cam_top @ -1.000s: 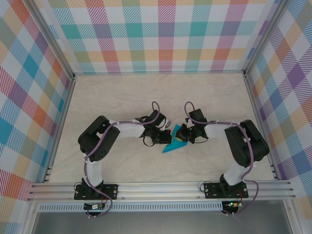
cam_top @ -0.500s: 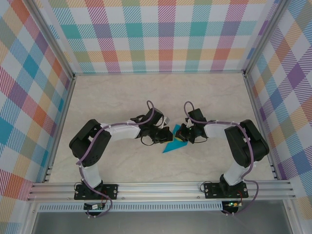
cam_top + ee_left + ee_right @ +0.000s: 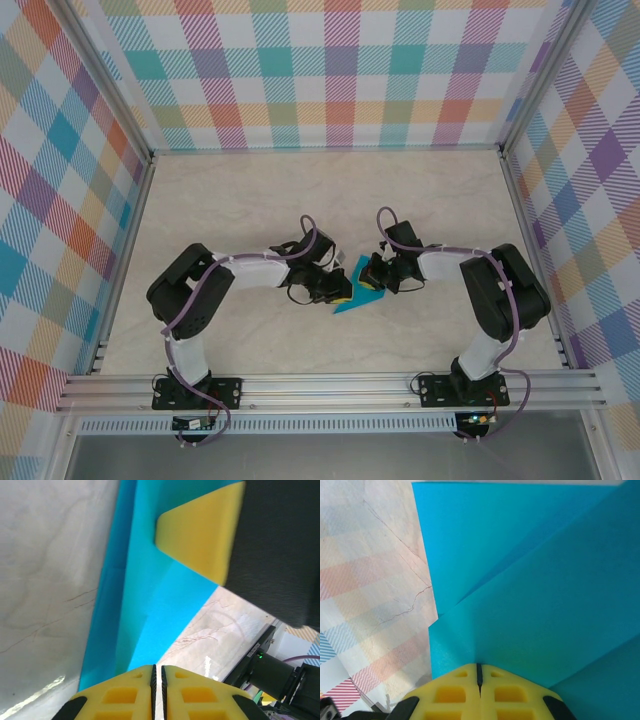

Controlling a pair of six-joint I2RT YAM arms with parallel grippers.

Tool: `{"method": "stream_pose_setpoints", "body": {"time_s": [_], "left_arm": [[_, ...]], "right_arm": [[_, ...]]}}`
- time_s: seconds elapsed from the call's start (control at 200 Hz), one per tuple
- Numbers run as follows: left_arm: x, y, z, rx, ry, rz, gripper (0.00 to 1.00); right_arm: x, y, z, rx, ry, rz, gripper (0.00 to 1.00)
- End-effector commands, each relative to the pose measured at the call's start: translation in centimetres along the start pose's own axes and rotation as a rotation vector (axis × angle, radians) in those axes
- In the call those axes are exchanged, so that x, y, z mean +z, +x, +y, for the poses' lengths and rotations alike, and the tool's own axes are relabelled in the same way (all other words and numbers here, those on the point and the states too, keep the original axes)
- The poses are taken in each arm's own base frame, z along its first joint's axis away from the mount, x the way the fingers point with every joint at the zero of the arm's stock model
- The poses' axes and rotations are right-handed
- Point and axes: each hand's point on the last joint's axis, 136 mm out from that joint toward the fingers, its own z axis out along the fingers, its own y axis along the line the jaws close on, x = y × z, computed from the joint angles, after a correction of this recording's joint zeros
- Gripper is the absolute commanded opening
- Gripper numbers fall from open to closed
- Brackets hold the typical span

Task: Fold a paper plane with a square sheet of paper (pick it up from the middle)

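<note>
Mid-fold, apparently: creased teal-blue paper sheet (image 3: 352,296) at frame centre, right pincer (image 3: 479,666) closed atop it, left pincer (image 3: 157,668) nearly closed. Next: careful flap alignment.

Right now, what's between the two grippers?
The folded teal paper lies on the table between the left gripper and the right gripper, as the top view shows.
</note>
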Motion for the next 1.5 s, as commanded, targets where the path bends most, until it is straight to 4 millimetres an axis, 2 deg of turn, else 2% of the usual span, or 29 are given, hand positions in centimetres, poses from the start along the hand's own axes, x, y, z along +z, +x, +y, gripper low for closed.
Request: {"method": "stream_pose_setpoints", "body": {"time_s": [0.0, 0.33, 0.58, 0.66, 0.815, 0.865, 1.19, 1.495], "left_arm": [[0.8, 1.6, 1.9, -0.034, -0.047, 0.065, 0.13], [1.1, 2.1, 3.9, -0.05, -0.12, 0.081, 0.13], [1.3, 2.2, 4.7, -0.056, -0.144, 0.082, 0.13], [1.0, 2.1, 4.2, -0.048, -0.133, 0.074, 0.12], [-0.4, 2.0, 1.7, -0.007, -0.073, 0.045, 0.13], [-0.9, 2.1, 1.6, -0.006, -0.078, 0.032, 0.13], [-0.5, 2.9, 3.2, -0.063, -0.095, 0.013, 0.12], [-0.2, 3.3, 5.7, -0.095, -0.183, 0.006, 0.09]], "right_arm": [[1.0, 1.2, -5.1, 0.086, 0.186, 0.027, 0.0], [1.1, 1.2, -5.3, 0.089, 0.195, 0.03, 0.0], [1.2, 1.3, -5.6, 0.093, 0.206, 0.036, 0.0], [1.2, 1.4, -5.6, 0.093, 0.205, 0.039, 0.0], [1.1, 1.4, -5.6, 0.092, 0.205, 0.039, 0.0], [1.1, 1.5, -5.6, 0.092, 0.204, 0.04, 0.0], [1.2, 1.6, -5.8, 0.098, 0.206, 0.045, 0.0], [1.4, 1.7, -5.9, 0.1, 0.21, 0.049, 0.0]]}}
